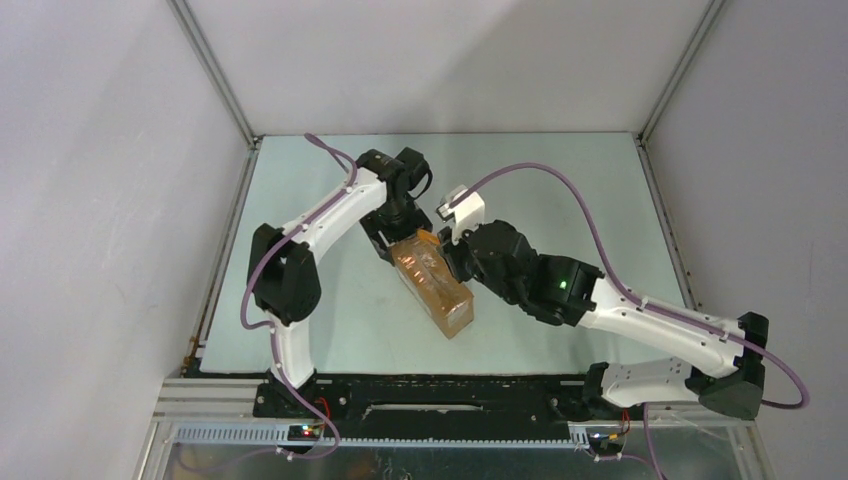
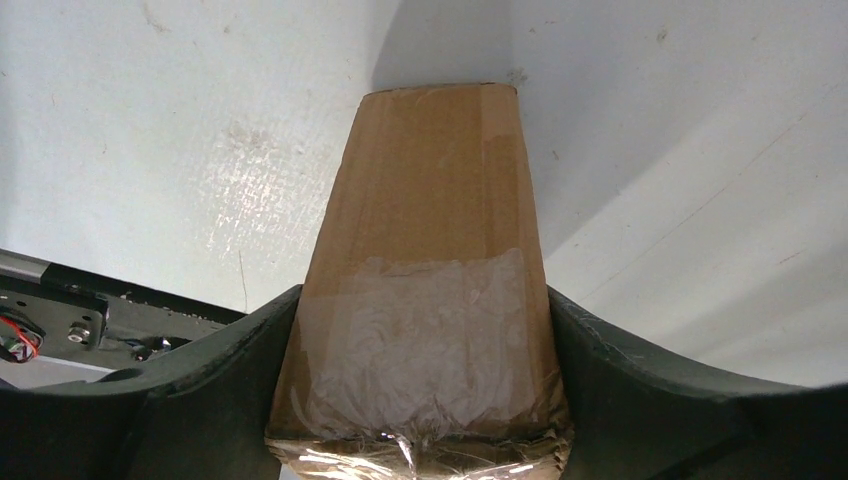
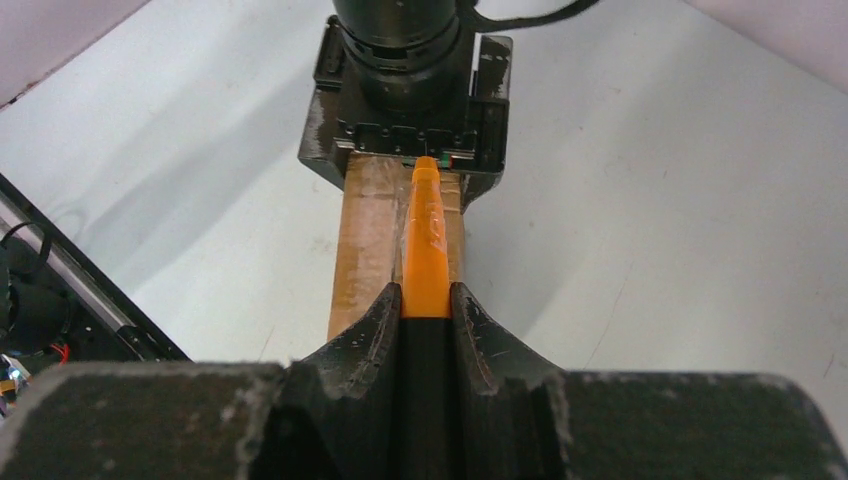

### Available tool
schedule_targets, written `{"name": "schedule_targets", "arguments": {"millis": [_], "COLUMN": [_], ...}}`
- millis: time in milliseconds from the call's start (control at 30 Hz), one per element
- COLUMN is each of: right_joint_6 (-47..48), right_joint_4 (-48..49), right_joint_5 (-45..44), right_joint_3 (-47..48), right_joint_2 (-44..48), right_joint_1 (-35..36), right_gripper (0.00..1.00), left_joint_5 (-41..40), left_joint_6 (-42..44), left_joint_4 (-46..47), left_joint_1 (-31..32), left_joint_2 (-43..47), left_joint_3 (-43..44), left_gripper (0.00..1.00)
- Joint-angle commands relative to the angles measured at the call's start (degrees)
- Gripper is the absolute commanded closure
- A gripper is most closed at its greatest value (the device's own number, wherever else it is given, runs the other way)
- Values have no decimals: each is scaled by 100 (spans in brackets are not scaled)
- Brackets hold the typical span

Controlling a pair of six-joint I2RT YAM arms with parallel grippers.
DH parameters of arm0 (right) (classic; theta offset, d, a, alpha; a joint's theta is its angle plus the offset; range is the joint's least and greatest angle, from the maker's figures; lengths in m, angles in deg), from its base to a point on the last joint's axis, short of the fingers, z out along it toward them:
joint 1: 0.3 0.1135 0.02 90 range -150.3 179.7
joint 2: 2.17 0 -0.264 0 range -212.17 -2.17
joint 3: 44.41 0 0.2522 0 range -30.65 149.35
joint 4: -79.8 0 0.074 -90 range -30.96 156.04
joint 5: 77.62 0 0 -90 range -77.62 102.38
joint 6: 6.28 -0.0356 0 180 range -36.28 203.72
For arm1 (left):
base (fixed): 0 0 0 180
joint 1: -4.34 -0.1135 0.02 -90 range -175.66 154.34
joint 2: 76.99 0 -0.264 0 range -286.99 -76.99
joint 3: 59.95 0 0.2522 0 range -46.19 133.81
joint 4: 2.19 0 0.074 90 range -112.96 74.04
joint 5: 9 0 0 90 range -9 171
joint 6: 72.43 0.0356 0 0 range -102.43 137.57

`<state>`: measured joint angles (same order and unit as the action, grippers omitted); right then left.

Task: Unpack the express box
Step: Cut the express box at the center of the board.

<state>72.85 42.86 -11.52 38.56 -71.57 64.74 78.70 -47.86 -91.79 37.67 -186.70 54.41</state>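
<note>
Brown cardboard is what you see in the middle of the table [image 1: 560, 190]: the express box [image 1: 437, 283] lies there on the pale surface, turned diagonally, with one end far from the bases and the other end nearer to them and a little to the right; clear tape shines over its top and over the end that is closest to the left wrist camera. Your left fingers [image 2: 220, 390] stand one on each long side of the far end; both touch the cardboard, so they are grasping the box between them. Your right fingers [image 3: 365, 335] are clenched on the utility knife [image 3: 425, 235]; its black part sits between them and its orange part reaches forward along the length of the box, over the taped top; the tip points at the black body of the left arm's wrist and comes very near to it; whether the knife touches the tape, you cannot tell from these views. The two arms meet at the box from opposite sides.
</note>
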Motion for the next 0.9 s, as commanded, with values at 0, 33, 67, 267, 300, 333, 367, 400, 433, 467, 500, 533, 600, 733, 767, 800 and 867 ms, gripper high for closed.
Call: {"name": "schedule_targets", "arguments": {"millis": [0, 33, 67, 267, 300, 333, 367, 400, 433, 467, 500, 533, 600, 733, 767, 800, 867], "right_joint_6": [253, 287, 317, 380, 388, 392, 393, 393, 400, 409, 406, 402, 381, 326, 319, 315, 314], "right_joint_4": [103, 88, 76, -18, -39, -64, -78, -78, -67, -71, -83, -112, -185, -275, -276, -273, -255], "right_joint_5": [-275, -308, -377, -652, -705, -738, -764, -765, -765, -758, -764, -753, -743, -707, -694, -687, -678], "right_joint_3": [373, 398, 416, 417, 413, 413, 417, 417, 417, 411, 410, 410, 414, 418, 412, 413, 415], "right_joint_2": [-122, -178, -233, -458, -479, -505, -517, -528, -536, -545, -562, -574, -595, -613, -616, -620, -644], "right_joint_1": [286, 351, 409, 593, 608, 625, 630, 640, 647, 655, 651, 662, 665, 671, 669, 668, 681], "right_gripper": [100, 100, 100, 100, 100, 100, 100, 100, 100, 100, 100, 100, 100, 100, 100, 100, 100], "left_joint_5": [99, 113, 120, 160, 160, 160, 165, 169, 165, 167, 163, 161, 160, 165, 161, 160, 160], "left_joint_6": [-5, -3, -5, 38, 39, 47, 48, 43, 44, 40, 39, 39, 44, 52, 48, 50, 48], "left_joint_4": [135, 133, 141, 136, 131, 130, 125, 138, 133, 133, 138, 136, 125, 137, 144, 136, 135], "left_joint_1": [31, 26, 32, 32, 32, 31, 31, 34, 33, 28, 29, 27, 34, 26, 32, 33, 28], "left_joint_2": [345, 345, 347, 334, 336, 336, 330, 335, 330, 328, 328, 328, 325, 328, 328, 335, 336], "left_joint_3": [-75, -75, -75, -65, -59, -58, -58, -64, -59, -58, -58, -58, -58, -59, -58, -58, -58], "left_gripper": [20, 20, 20, 20, 20, 20, 20, 20, 20, 20, 20, 20, 20, 20, 20, 20, 20]}}
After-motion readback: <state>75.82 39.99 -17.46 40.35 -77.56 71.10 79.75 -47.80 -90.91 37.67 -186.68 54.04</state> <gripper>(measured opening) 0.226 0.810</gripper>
